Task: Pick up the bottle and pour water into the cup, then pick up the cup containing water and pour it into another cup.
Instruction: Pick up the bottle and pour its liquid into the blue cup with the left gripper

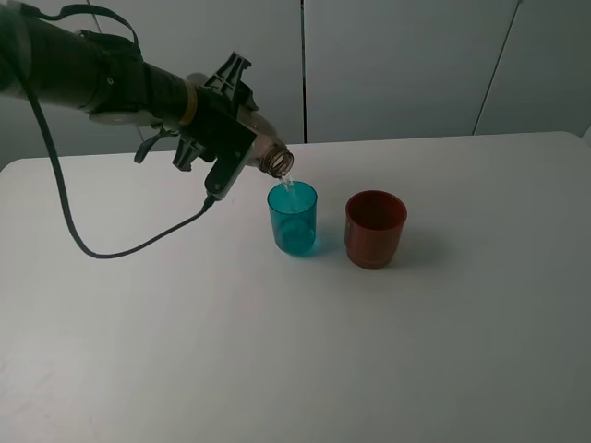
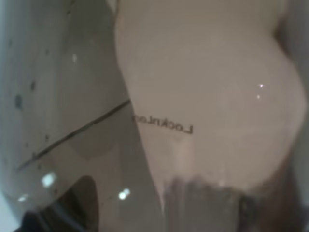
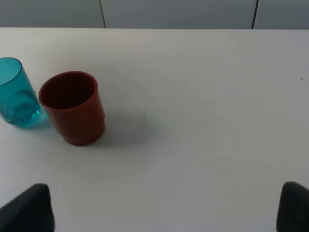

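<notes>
The smoky grey-brown bottle (image 1: 274, 162) is tilted with its open neck just over the teal cup (image 1: 293, 219), and a thin stream of water (image 1: 287, 184) falls into it. My left gripper (image 1: 226, 138) is shut on the bottle's body, which fills the left wrist view (image 2: 203, 96). The red-brown cup (image 1: 375, 229) stands upright just right of the teal one, and they do not touch. In the right wrist view both cups show, teal (image 3: 17, 94) and red-brown (image 3: 73, 107). My right gripper (image 3: 161, 207) is open, well back from them, with nothing between its fingers.
A black cable (image 1: 92, 249) hangs from the left arm and trails over the white table (image 1: 462, 351) to the left of the cups. Grey wall panels (image 1: 397, 65) rise behind the table's far edge.
</notes>
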You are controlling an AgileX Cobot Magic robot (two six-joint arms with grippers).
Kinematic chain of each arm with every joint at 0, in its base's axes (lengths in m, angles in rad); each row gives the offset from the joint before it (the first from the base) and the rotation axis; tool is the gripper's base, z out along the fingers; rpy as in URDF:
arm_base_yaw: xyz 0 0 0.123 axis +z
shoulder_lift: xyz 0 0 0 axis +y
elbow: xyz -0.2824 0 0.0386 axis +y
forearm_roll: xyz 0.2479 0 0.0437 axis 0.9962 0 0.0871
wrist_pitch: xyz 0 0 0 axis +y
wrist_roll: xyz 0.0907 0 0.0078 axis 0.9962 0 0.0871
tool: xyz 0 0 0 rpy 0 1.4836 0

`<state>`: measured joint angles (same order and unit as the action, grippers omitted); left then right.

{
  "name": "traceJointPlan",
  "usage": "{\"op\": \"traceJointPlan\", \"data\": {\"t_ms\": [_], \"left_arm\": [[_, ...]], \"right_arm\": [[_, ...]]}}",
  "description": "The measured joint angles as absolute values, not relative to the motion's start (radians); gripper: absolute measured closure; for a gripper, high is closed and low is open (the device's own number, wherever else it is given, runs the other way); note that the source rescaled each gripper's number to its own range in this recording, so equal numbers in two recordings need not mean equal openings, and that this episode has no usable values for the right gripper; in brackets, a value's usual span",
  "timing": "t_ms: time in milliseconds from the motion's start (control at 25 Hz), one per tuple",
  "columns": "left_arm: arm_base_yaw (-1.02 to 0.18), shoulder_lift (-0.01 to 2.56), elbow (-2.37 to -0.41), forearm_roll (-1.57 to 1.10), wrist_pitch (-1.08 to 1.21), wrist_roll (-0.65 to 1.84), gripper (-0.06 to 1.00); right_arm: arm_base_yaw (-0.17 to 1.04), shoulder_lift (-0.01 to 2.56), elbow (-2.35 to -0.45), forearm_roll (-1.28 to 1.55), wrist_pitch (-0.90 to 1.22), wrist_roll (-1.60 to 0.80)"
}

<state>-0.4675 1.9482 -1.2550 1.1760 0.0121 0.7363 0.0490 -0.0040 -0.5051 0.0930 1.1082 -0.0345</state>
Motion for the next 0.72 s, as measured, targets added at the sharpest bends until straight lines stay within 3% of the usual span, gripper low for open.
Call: {"op": "traceJointPlan", "data": {"t_ms": [720], "left_arm": [[-0.468, 1.948, -1.277, 1.347, 0.01, 0.746, 0.94]], "right_arm": [[0.049, -0.004, -0.505, 0.093, 1.108, -0.035]]}}
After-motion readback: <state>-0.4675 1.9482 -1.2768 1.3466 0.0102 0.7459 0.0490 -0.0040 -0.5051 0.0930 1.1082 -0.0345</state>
